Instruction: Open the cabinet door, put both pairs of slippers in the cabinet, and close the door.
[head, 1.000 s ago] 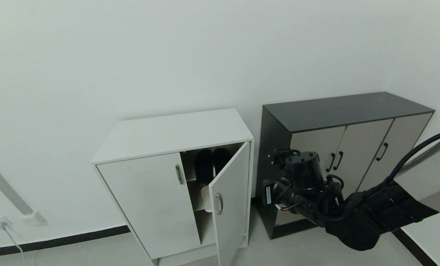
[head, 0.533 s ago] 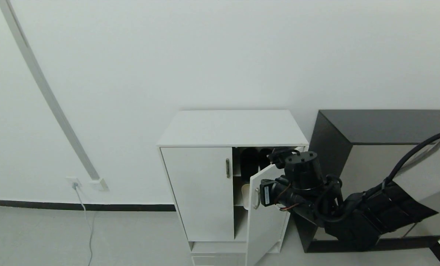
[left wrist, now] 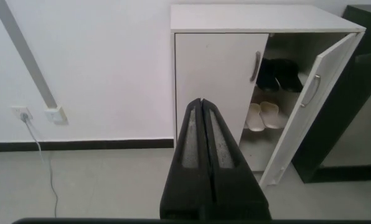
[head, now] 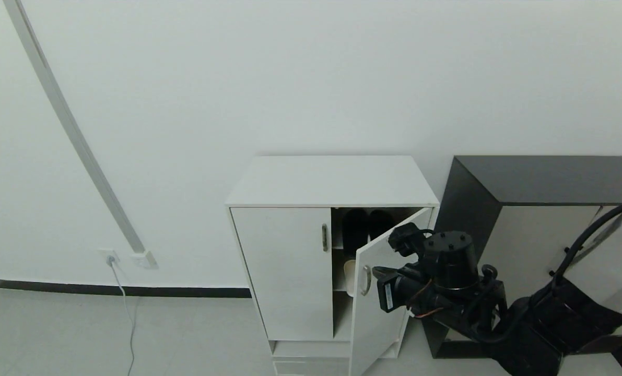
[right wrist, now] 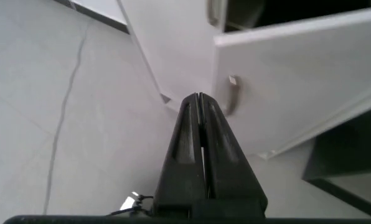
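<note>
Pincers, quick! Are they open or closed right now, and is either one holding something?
Left pincer: closed, holding nothing.
Right pincer: closed, holding nothing.

The white cabinet (head: 331,180) offers one way in: the gap between its shut left door (head: 284,271) and the right door (head: 376,334), which stands half open toward 5 o'clock. Black slippers (head: 363,227) take the top shelf, and pale slippers (left wrist: 263,116) take the shelf at 6 o'clock beneath them. The dark cabinet (head: 540,177) crowds in at 3 o'clock, and bare floor (head: 107,334) lies at 9 o'clock.
</note>
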{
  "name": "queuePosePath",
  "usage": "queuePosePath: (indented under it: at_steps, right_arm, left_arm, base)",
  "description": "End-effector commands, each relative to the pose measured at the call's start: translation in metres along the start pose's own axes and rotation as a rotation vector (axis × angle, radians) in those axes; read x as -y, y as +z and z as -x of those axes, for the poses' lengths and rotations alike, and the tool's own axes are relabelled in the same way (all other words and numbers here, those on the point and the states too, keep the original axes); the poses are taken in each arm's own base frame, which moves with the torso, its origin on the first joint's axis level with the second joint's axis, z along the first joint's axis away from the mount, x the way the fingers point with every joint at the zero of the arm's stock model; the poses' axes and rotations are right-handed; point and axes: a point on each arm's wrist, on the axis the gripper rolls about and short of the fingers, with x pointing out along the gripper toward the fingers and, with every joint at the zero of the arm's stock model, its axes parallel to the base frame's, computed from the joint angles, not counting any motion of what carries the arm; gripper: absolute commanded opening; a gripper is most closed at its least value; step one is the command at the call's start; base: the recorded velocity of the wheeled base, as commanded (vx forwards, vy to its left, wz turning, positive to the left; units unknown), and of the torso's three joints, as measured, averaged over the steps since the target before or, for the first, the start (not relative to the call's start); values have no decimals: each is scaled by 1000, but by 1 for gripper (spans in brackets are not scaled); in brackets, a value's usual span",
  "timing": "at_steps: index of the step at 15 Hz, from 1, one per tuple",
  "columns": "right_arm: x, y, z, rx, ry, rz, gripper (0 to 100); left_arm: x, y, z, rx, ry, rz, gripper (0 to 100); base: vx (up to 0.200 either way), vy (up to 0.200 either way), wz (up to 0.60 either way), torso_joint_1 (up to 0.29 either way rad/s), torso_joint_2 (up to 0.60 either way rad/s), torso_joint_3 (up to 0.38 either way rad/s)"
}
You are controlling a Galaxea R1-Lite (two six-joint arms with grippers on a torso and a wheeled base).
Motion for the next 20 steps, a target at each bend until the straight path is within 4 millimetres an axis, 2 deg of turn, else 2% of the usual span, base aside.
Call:
queuePosePath:
  at_steps: [1,4,9,10,12,17,20]
  right_arm:
    - [5,-20,7,-47,-2,8,0]
    - [7,-34,14,-54,10,10,0]
    - [7,-42,10,-65,9,11,0]
    - [7,-44,8,-66,9,11,0]
    - [10,-49,1,-63,0,7,0]
    - [17,-64,-34,-40,-22,-2,0]
    - [19,-65,-47,-28,-27,-6,0]
  left_arm:
    - [0,0,0,-1,0,0,0]
    - [0,0,0,-1,0,0,0]
    - [0,0,0,-1,0,2,0]
    - [0,0,0,-1,0,2,0]
    - [0,0,0,-1,1,2,0]
    - [0,0,0,-1,1,2,0]
    - [0,0,0,0,1,2,0]
  base:
    - [0,0,0,0,0,0]
    - [200,0,0,-4,-1,-1]
    - [200,0,0,7,1,5]
    - [0,0,0,0,0,0]
    - [0,0,0,0,0,0]
    - [0,0,0,0,0,0]
    - [0,0,0,0,0,0]
